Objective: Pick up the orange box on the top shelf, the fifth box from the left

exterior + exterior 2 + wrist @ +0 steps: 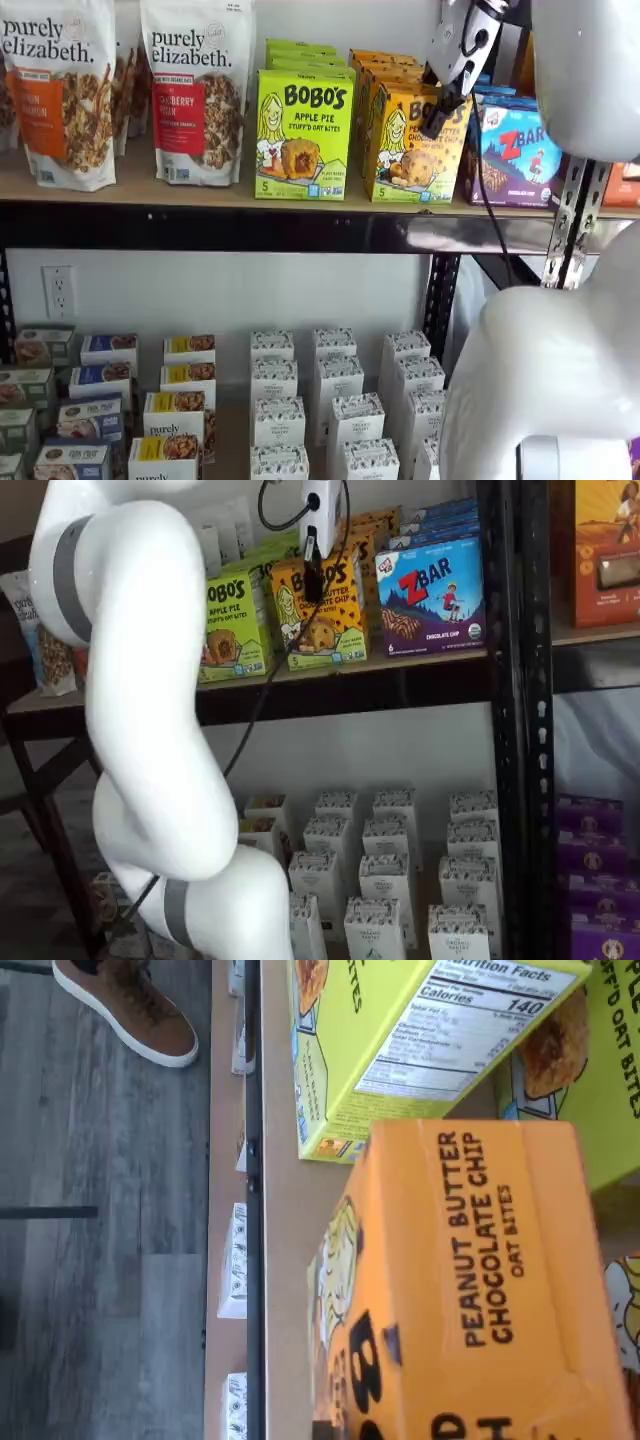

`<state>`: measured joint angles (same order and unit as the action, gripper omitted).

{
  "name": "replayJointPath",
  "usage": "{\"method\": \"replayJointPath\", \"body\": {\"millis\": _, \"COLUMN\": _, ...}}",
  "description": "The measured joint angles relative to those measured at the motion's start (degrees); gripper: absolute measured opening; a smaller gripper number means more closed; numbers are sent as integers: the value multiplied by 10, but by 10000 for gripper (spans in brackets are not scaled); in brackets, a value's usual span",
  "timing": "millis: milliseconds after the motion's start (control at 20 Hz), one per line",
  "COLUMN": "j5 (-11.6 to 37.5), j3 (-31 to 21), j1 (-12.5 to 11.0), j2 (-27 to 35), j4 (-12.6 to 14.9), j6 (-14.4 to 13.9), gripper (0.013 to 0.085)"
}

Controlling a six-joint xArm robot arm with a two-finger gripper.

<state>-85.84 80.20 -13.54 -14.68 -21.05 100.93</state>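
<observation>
The orange box (413, 140) stood on the top shelf (200, 190), between a green box (303, 133) and a blue box (520, 150). The claw (313, 572) hung before its upper front; whether it gripped, I could not tell.

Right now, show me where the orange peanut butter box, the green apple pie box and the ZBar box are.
orange box (413, 150): shelf view, front panel beside the girl.
Apple Pie box (303, 135): shelf view, front panel centre.
ZBar box (432, 595): shelf view, front panel centre.

Glossy white rounded arm (140, 710) with grey joint bands; black cable (262, 695); white pincer (314, 575) body, black fingers.
</observation>
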Motion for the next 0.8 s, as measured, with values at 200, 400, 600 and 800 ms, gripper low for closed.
{"method": "replayJointPath", "body": {"millis": 200, "j5": 1, "j3": -1, "j1": 0, "j2": -1, "j4": 1, "j6": 1, "gripper": 570}}
{"method": "replayJointPath", "body": {"millis": 400, "j5": 5, "j3": -3, "j1": 1, "j2": -2, "j4": 1, "j6": 0, "gripper": 570}}
{"method": "replayJointPath", "body": {"millis": 600, "j5": 9, "j3": -6, "j1": 3, "j2": -3, "j4": 1, "j6": -1, "gripper": 570}}
{"method": "replayJointPath", "body": {"millis": 800, "j5": 11, "j3": -8, "j1": 5, "j2": -3, "j4": 0, "j6": -3, "gripper": 570}}
